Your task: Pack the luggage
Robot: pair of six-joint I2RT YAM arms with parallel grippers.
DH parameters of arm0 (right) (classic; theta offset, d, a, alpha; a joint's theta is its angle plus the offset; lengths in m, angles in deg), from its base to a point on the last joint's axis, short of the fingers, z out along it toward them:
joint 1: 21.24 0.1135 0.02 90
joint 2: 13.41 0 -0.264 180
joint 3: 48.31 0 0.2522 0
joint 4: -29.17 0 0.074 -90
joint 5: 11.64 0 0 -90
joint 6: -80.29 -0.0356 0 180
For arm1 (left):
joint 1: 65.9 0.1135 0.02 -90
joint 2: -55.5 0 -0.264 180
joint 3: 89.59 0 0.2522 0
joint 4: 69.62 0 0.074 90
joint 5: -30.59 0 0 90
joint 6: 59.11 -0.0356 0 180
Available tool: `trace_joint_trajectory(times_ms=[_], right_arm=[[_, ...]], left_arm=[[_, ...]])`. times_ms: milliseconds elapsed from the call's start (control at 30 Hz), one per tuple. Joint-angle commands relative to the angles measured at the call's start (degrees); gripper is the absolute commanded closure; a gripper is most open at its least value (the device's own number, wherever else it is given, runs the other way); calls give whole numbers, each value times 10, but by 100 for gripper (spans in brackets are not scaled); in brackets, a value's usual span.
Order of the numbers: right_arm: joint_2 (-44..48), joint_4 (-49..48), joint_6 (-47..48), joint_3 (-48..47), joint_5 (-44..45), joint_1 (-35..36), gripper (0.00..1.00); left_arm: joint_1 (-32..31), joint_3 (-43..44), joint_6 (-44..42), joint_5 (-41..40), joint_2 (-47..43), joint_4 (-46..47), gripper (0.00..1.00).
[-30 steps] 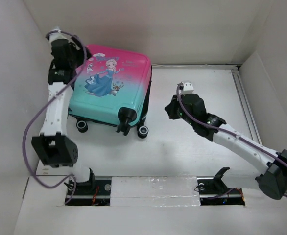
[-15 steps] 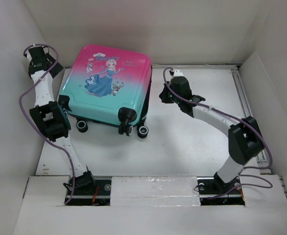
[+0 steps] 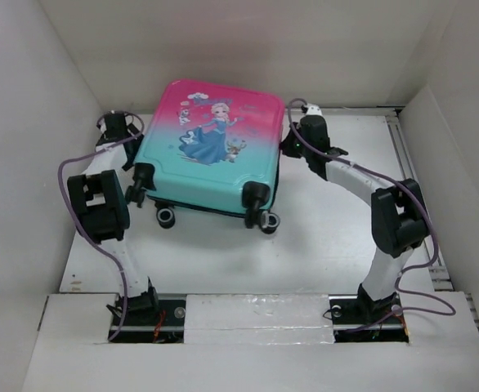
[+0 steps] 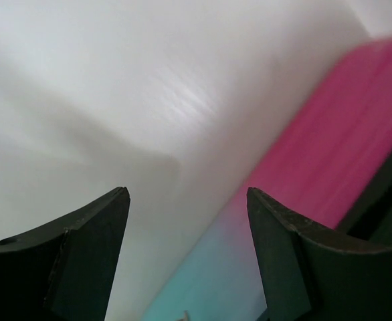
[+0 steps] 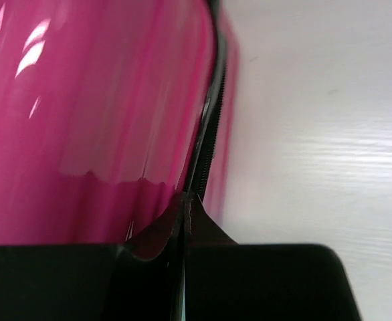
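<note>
The luggage [image 3: 211,155] lay shut, picture side up, mid-table [image 3: 321,237] between my arms; I judged only zipping was left. My left gripper [image 4: 186,200] stood wide beside its left edge, holding nothing. My right gripper [image 5: 184,200] was closed, its tips at the zip [image 5: 209,127], gripping nothing visible.

Both arms are built alike: slim white tube links joined by chunky black joint housings. A loose purple cable [image 3: 64,175] loops beside the left arm [image 3: 99,204], and another trails along the right arm [image 3: 397,219]. Each ends in a black base [image 3: 137,310] with orange-red wiring. The left hand [image 4: 186,200] has matte black, wedge-shaped fingers [image 4: 82,267] – the right hand [image 5: 184,204] matches.
</note>
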Motion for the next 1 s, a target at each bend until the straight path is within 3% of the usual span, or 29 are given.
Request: trace_joint_trajectory(times_ms=[0,133,267,467,533,567,600,633,667,700,800,833,867,900,967], right_arm=[[-2,-49,-7,2,-34,-29,100],[-14,-39,22,-4,-58,-54,100],[-42,-14,42,-44,-120,-54,100],[-105,81,55,-220,-150,-23,100],[-120,125,62,-316,-138,-23,100],[-127,147,77,-346,-125,-23,100],[-127,193,83,-375,-111,-32,98],[-121,210,83,-414,-85,-50,90],[-114,219,83,-422,-79,-63,67],[-88,219,83,-422,-85,-77,58],[-15,227,76,-404,-95,-123,40],[10,227,76,-387,-87,-128,39],[39,227,76,-329,-76,-128,39],[72,212,76,-285,-76,-129,47],[186,154,71,-183,-59,-107,76]], left_arm=[[-92,-79,24,107,-114,31,33],[-118,-242,58,121,-213,113,34],[-184,-338,58,78,-298,130,34],[-200,-483,95,50,-493,143,34],[-200,-503,101,-12,-589,115,32],[-200,-503,107,-48,-622,73,27],[-200,-496,113,-133,-656,57,24],[-200,-496,129,-174,-725,57,20],[-200,-496,136,-205,-756,69,13],[-200,-496,136,-220,-780,92,8],[-200,-484,136,-227,-791,175,8],[-200,-451,136,-227,-773,185,8],[-200,-431,136,-220,-720,193,8],[-200,-411,136,-212,-691,216,8],[-200,-359,130,-186,-635,257,14]])
